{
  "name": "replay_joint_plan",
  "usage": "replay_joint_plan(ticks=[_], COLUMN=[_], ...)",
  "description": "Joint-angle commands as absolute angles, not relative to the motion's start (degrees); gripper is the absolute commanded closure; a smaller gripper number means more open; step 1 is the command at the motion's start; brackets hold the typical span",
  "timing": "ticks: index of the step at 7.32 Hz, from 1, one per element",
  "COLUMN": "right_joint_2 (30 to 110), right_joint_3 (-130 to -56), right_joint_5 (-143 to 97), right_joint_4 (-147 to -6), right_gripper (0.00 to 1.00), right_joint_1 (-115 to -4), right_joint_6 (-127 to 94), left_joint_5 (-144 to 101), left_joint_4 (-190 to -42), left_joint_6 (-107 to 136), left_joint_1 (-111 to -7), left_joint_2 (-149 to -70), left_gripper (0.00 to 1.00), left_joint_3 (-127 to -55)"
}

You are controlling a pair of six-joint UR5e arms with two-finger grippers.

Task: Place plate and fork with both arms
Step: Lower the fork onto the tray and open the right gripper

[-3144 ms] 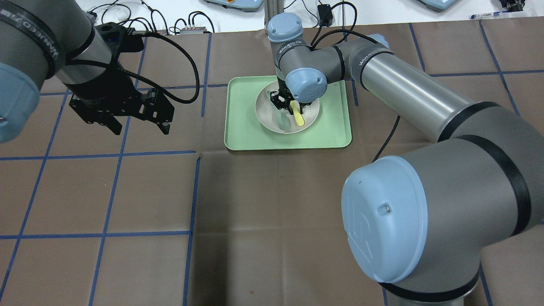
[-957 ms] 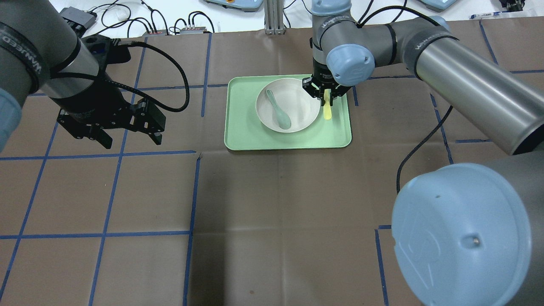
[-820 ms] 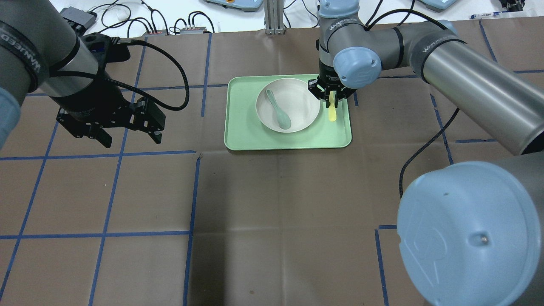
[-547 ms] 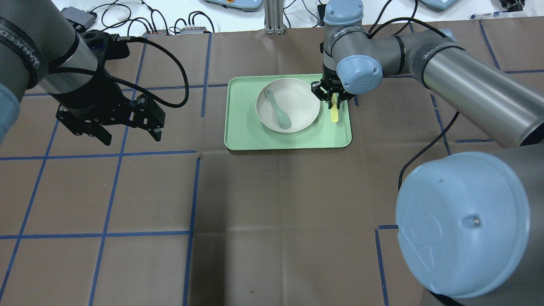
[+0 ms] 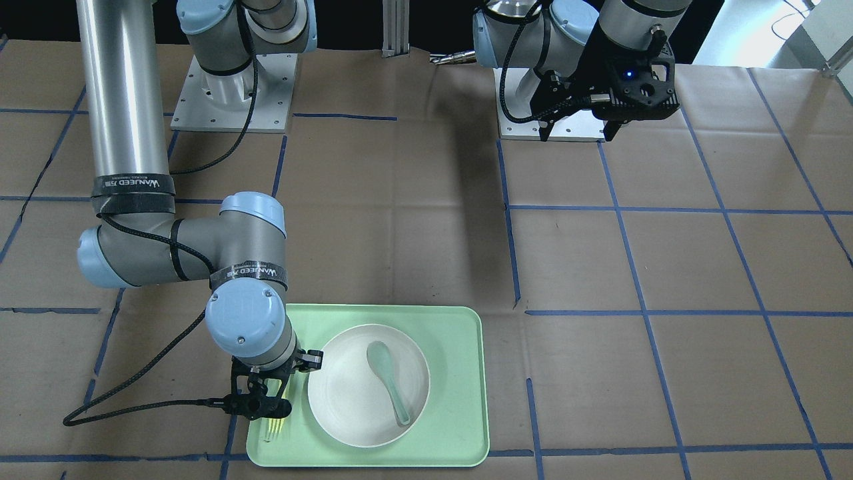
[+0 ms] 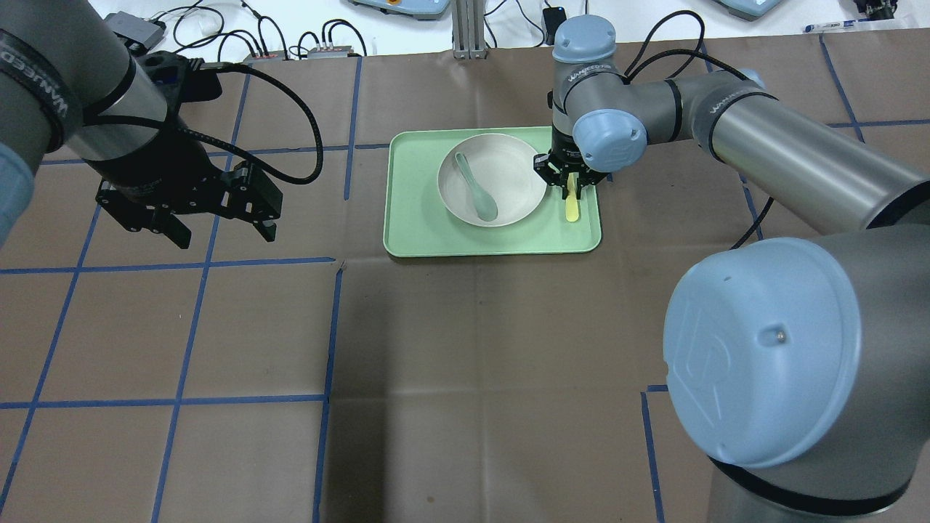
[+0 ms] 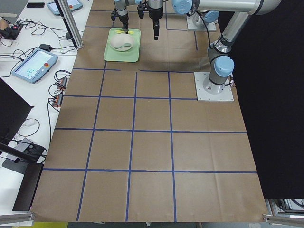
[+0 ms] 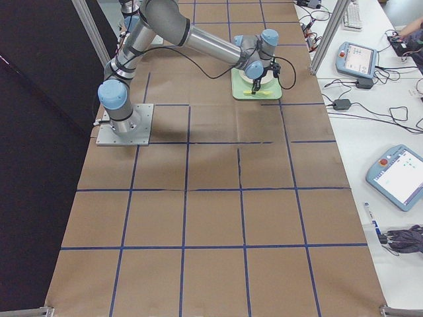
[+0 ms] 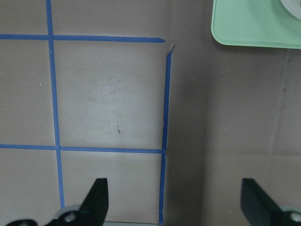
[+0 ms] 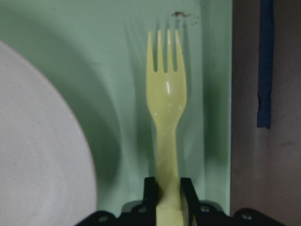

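Observation:
The off-white plate sits in the middle of the pale green tray, also seen from the front. My right gripper is shut on the handle of the pale yellow fork. It holds the fork low over the tray strip right of the plate. In the right wrist view the fork lies flat between the plate's rim and the tray wall. I cannot tell whether it touches the tray. My left gripper is open and empty, well left of the tray.
A grey-green spoon lies in the plate. The tray's raised wall runs close beside the fork. Brown paper with blue tape lines covers the table. Cables and devices lie beyond the far edge.
My right gripper has carried the fork out of the plate to the right and lowered it over the tray's right strip. My left arm has barely shifted.

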State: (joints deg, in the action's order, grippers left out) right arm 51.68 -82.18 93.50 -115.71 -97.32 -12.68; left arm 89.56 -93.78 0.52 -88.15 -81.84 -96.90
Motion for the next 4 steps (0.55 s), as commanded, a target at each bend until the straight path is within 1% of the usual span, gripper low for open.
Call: replay_joint_plan(ticks=[1,2,3,4], right_joint_2=[51.9,52.0,53.9,58.1], right_joint_3=[-82.1,-82.1,-82.2,-82.3], right_joint_5=[93.5,93.5,93.4,93.3], right_joint_4=[-115.3,-115.1,-114.8,-109.9], right_gripper=[0.0,0.0,0.0,0.0], right_joint_1=[-97.2,-96.8,-96.8,-96.8], right_joint_6=[-12.6,-12.6,-12.5,-11.5], left_joint_5=[89.5,89.4,89.3,89.3], left_joint_4=[-93.8,-93.8,-93.7,-93.7], left_joint_6=[0.5,0.5,0.5,0.5], left_joint_1=[-88.2,-88.2,-88.2,-88.2], left_joint_2=[-81.7,-81.6,-81.6,-81.5], left_gripper=[0.0,0.0,0.0,0.0], left_joint_3=[-97.1,-97.6,-97.7,-97.7])
